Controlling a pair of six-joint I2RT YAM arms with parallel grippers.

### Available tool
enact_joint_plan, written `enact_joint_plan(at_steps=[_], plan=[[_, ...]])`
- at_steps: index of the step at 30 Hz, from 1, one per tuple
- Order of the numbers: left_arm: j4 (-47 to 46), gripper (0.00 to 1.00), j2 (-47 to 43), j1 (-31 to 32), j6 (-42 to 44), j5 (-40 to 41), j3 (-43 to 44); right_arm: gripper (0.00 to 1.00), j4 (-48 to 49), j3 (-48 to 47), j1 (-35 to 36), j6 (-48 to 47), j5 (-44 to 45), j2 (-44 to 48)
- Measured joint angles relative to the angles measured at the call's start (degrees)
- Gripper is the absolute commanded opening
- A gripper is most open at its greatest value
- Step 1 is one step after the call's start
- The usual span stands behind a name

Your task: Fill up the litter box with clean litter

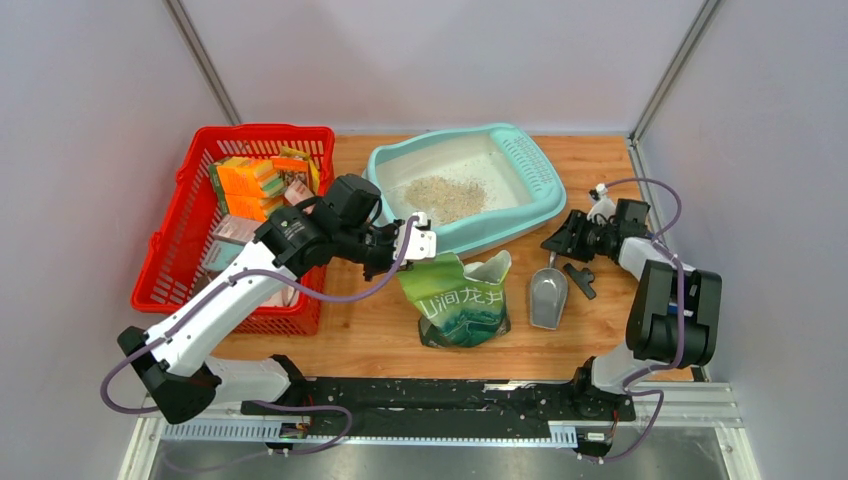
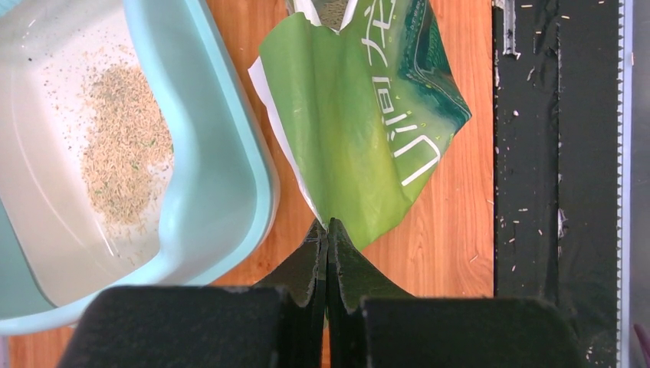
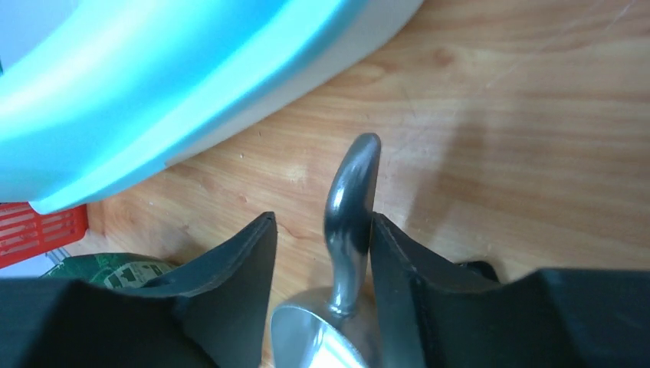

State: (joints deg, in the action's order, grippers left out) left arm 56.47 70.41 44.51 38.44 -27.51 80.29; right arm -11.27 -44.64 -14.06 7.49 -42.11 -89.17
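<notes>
The light-teal litter box (image 1: pixel 545 195) stands at the back of the table, holding a small beige pile of clean litter (image 1: pixel 445 197). In the left wrist view the litter (image 2: pixel 123 146) lies inside the box rim (image 2: pixel 222 153). My left gripper (image 1: pixel 422 243) is shut on the top edge of the green printed bag (image 1: pixel 462 305), pinching its corner (image 2: pixel 328 224). The grey metal scoop (image 1: pixel 548 295) lies right of the bag. My right gripper (image 3: pixel 323 218) stands open around the scoop's handle (image 3: pixel 352 207), which touches only the right finger.
A red mesh basket (image 1: pixel 170 250) full of packets stands on the left, under my left arm. A small black part (image 1: pixel 580 278) lies beside the scoop. The litter box's outer wall (image 3: pixel 153 84) is close ahead of my right gripper.
</notes>
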Motion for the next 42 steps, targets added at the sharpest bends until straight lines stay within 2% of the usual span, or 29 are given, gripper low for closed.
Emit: enact_joint_plan(at_steps=[5, 6, 9, 14, 18, 21, 26, 37, 40, 42], plan=[[-0.1, 0.00, 0.0, 0.0, 0.0, 0.0, 0.0, 0.65, -3.7, -4.9, -0.1, -1.9, 1.1, 0.9], [-0.2, 0.00, 0.0, 0.0, 0.0, 0.0, 0.0, 0.69, -4.8, -5.7, -0.2, -2.3, 1.6, 1.5], [-0.2, 0.00, 0.0, 0.0, 0.0, 0.0, 0.0, 0.71, -9.9, -8.5, -0.4, -3.7, 3.9, 4.9], [-1.4, 0.00, -0.1, 0.0, -1.1, 0.0, -0.1, 0.75, -19.3, -13.4, -0.1, -6.1, 5.7, 16.0], [-2.3, 0.00, -0.4, 0.0, -2.4, -0.2, -0.4, 0.86, -25.3, -17.0, 3.1, -8.1, 4.9, 25.5], [-2.6, 0.00, -0.4, 0.0, -3.4, -0.6, -0.4, 0.85, -30.0, -19.3, 9.0, -8.6, 2.9, 30.5], [-3.2, 0.00, -0.6, 0.0, -4.9, -1.8, -0.4, 0.84, -36.7, -19.8, 17.8, -8.3, 1.7, 32.4], [-5.1, 0.00, -0.2, 0.0, -11.1, -5.8, 1.1, 0.83, -41.5, -19.2, 19.5, -4.2, -0.1, 32.3], [-5.9, 0.00, 0.5, 0.0, -13.1, -6.8, 1.6, 0.77, -42.5, -19.2, 21.0, -3.8, -0.4, 32.2], [-6.5, 0.00, 0.9, 0.0, -14.4, -7.5, 1.8, 0.66, -43.2, -19.2, 22.2, -3.6, 0.3, 32.2]])
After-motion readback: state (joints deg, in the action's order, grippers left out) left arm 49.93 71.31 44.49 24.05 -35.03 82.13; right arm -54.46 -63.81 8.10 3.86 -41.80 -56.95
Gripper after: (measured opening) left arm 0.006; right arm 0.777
